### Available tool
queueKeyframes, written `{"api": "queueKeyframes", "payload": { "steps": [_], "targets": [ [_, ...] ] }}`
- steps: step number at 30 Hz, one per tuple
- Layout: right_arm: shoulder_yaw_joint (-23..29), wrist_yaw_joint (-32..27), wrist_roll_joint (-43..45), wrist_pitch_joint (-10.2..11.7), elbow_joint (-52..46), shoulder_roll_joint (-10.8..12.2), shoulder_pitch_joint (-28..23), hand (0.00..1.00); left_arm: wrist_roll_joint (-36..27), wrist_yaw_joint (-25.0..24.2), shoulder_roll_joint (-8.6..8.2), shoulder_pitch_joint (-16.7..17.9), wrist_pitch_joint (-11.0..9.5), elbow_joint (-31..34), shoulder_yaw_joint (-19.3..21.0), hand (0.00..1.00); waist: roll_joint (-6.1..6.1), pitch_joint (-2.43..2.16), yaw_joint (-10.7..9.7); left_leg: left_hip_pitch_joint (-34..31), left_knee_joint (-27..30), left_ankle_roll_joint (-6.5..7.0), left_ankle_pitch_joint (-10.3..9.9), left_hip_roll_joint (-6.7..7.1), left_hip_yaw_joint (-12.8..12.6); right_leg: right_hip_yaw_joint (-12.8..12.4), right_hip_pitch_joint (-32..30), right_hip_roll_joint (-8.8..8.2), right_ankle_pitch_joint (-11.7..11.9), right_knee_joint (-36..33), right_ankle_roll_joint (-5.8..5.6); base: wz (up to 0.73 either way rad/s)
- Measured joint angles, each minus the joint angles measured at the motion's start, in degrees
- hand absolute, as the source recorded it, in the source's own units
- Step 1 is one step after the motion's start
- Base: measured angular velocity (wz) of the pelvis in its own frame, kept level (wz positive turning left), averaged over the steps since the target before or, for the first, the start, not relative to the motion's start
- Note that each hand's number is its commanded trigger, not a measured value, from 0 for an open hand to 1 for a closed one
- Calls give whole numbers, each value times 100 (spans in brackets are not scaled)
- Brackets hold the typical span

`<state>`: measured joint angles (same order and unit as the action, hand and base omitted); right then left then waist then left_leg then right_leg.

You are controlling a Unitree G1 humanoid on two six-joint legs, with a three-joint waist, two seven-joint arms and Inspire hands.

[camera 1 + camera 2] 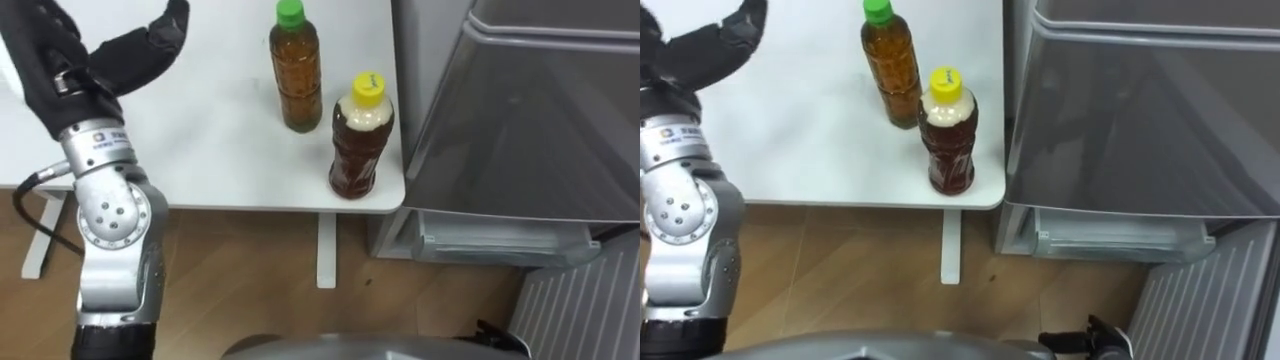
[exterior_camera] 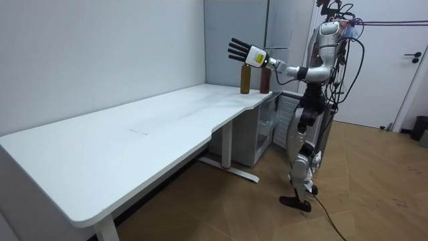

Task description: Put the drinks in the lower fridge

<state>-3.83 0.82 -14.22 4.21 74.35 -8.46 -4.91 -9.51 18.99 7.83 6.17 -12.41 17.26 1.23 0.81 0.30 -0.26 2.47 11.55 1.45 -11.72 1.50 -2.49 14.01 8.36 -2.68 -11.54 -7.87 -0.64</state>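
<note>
On the white table [image 1: 200,150] beside the fridge [image 1: 520,110], a green-capped bottle [image 1: 296,75] stands at eleven o'clock from the yellow-capped bottle [image 1: 360,140]; left hand [image 1: 55,55] hovers, fingers spread.

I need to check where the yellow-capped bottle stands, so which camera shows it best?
The left eye view: the yellow-capped bottle stands whole, cap to base, near the table corner. The right eye view shows it much the same. The room view has it far off, a small dark shape by the other bottle.

The green-capped bottle [image 1: 297,80] is amber, the yellow-capped bottle [image 1: 361,140] brown, the table [image 1: 200,130] white.
</note>
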Motion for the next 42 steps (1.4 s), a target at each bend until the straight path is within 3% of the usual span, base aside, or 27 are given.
{"api": "queueKeyframes", "payload": {
  "steps": [8, 17, 23, 35, 42],
  "targets": [
    [0, 130, 114, 3, 170, -7, 183, 0, -129, -1301, -3, -132, 429, 61, -272, 0, 5, 4, -177, 1, -10, 1, 0, -4, -55, -107, -16, 5, 0, 2, 0, -4],
    [-27, 183, 121, -7, 202, -30, 239, 0, -440, -2392, 0, -361, 639, 535, -496, 0, -25, -4, -272, -13, -24, -3, 0, -70, -84, -132, -51, 25, 1, -1, 1, 0],
    [-119, 169, 117, -12, 255, -52, 292, 0, -449, -2805, 4, -394, 842, 535, -583, 0, -41, -10, -260, -3, -23, -3, 0, -74, -142, -171, -57, 23, 1, -1, 1, -3],
    [-169, 171, 137, -62, 258, -112, 322, 0, -667, -3545, -18, -393, 1021, 535, -708, 0, -108, -16, -261, -3, -33, -3, -1, -82, -194, -188, -62, 22, 2, -31, 1, 0],
    [-168, 168, 350, -67, 257, -115, 363, 0, -787, -3694, -1, -393, 1135, 535, -724, 0, -99, -12, -320, 0, -22, -2, 0, -81, -209, -196, -100, 19, 1, -75, 1, 0]
  ]
}}
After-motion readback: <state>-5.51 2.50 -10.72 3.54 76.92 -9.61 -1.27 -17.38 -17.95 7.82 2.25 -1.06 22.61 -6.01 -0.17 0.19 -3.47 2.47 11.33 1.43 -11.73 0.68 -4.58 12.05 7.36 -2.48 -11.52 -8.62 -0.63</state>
